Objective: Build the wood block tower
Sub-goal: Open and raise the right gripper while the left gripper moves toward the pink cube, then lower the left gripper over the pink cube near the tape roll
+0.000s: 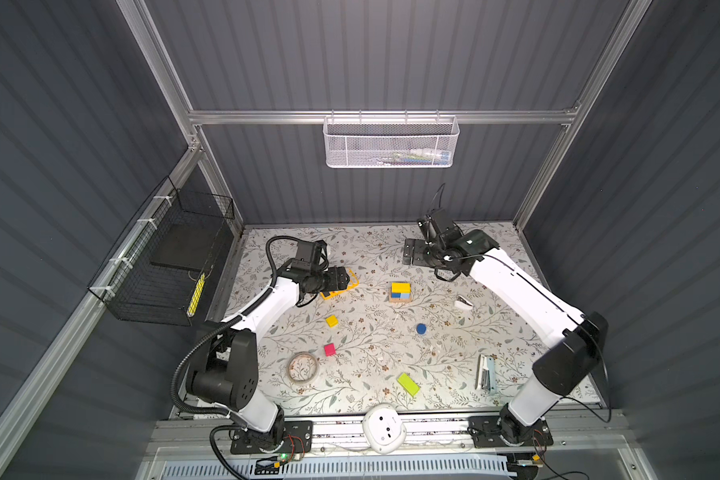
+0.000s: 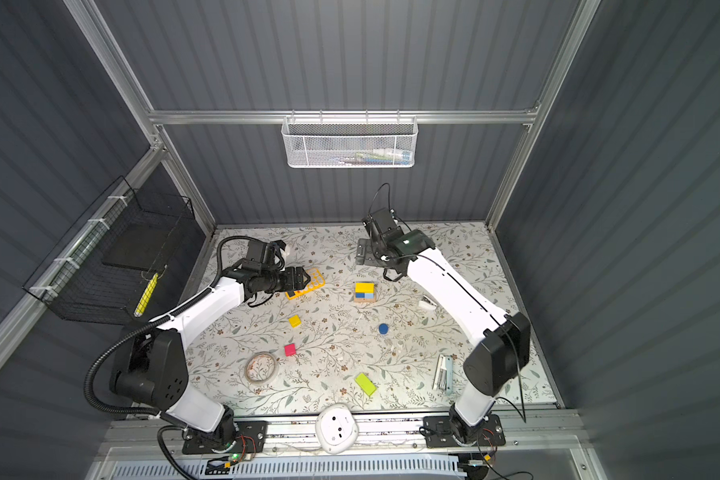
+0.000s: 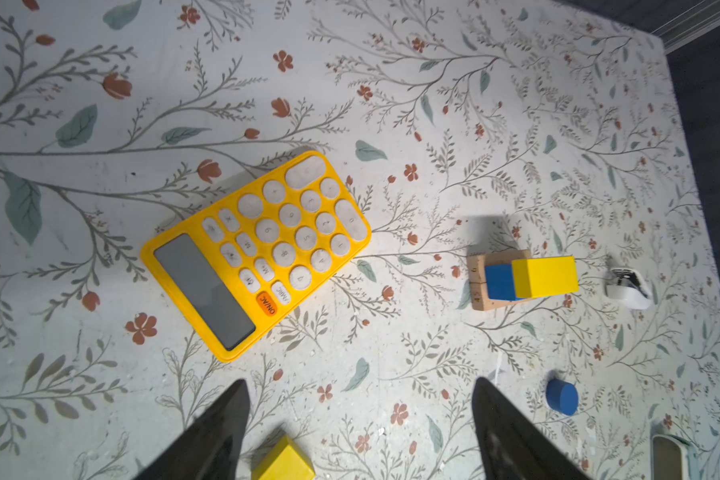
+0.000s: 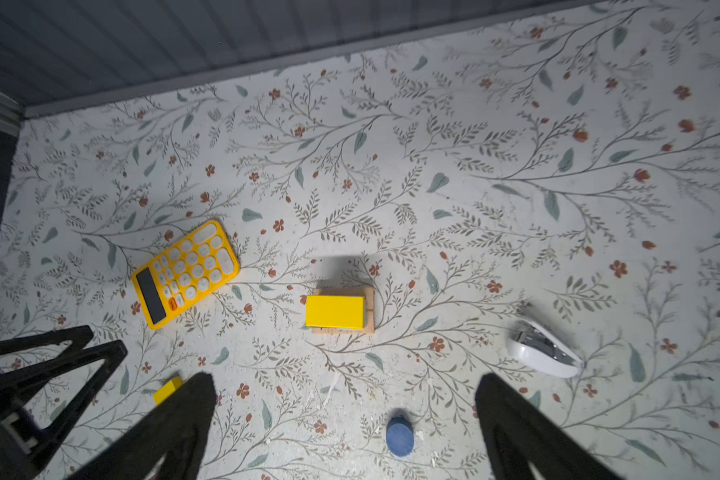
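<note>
The wood block tower (image 1: pixel 400 292) (image 2: pixel 365 291) stands mid-table: tan bars (image 3: pixel 481 286) at the bottom, a blue cube (image 3: pixel 499 282) on them, a yellow bar (image 4: pixel 334 311) on top. Loose on the mat lie a yellow cube (image 1: pixel 331 321), a pink cube (image 1: pixel 329 349), a blue cylinder (image 1: pixel 421 329) (image 4: pixel 399 436) and a lime bar (image 1: pixel 408 384). My left gripper (image 1: pixel 347 279) (image 3: pixel 360 386) hangs open above the calculator, left of the tower. My right gripper (image 1: pixel 409 252) (image 4: pixel 346 382) is open and empty, high behind the tower.
A yellow calculator (image 1: pixel 342 287) (image 3: pixel 256 253) lies partly under the left gripper. A tape roll (image 1: pixel 303 367), a stapler (image 1: pixel 486 372) and a small white object (image 1: pixel 463 303) lie around. A black wire basket (image 1: pixel 163 266) hangs on the left wall, a white mesh basket (image 1: pixel 391 143) at the back.
</note>
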You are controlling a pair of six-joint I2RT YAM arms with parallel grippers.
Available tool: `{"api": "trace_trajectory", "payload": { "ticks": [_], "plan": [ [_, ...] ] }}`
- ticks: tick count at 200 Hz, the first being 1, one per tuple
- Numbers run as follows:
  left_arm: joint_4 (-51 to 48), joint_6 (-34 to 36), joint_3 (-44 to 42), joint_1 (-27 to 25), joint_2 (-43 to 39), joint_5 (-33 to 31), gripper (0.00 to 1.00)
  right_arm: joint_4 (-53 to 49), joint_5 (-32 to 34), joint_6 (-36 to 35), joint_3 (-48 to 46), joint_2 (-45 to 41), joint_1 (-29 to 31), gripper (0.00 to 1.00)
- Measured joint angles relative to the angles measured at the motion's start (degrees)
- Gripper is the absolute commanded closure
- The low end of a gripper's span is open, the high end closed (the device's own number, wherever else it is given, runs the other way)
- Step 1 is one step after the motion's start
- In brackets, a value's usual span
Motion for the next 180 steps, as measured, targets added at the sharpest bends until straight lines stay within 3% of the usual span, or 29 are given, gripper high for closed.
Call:
{"api": "trace_trajectory", "payload": {
  "ticks": [64, 105, 138, 180],
  "plan": [
    [-8.22, -0.96, 2.67, -0.24, 2.32, -4.2, 0.22, 17.64, 3.91, -0.33, -16.7, -17.31, -3.93, 0.01],
    [-15.19, -1.7, 3.87, -5.29, 4.09, -9.44, 0.2, 28.83, 5.99, -0.26, -27.23, -28.61, -5.44, 0.01],
    [-20.63, -2.08, 5.66, -10.6, 5.2, -12.66, 0.2, 32.3, 7.26, 0.37, -33.09, -33.18, -6.51, 0.01],
    [-26.29, -4.76, 5.09, -12.07, 4.07, -15.17, 0.2, 33.57, 7.56, 2.25, -38.73, -36.81, -8.44, 0.01]
  ]
}}
